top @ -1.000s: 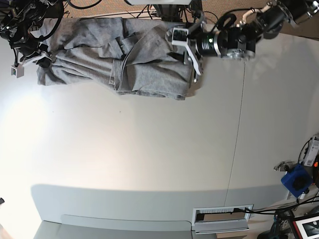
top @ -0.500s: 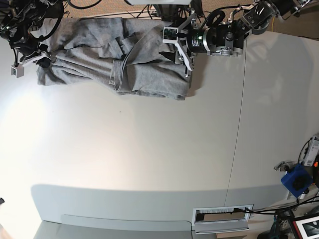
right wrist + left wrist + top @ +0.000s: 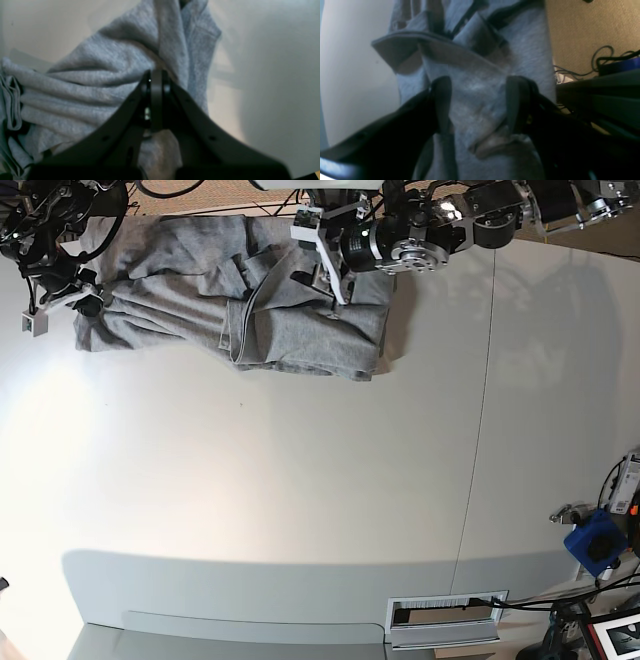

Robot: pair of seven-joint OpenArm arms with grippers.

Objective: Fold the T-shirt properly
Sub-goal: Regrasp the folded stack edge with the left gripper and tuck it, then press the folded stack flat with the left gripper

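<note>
Leftward over the grey T-shirt (image 3: 250,290) has slid the left gripper (image 3: 318,258), jaws spread above the fabric (nothing pinched). Right gripper (image 3: 155,82) pinches the shirt's edge at the table's (image 3: 300,480) far corner.

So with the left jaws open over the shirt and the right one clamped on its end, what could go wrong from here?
1. The left gripper hovers well above the bunched T-shirt; lowering and closing it here may pinch several layers rather than one edge.
2. The right gripper is shut on cloth, so pulling apart could drag the whole heap.
3. The shirt lies at the table's far edge and might slide off.
</note>
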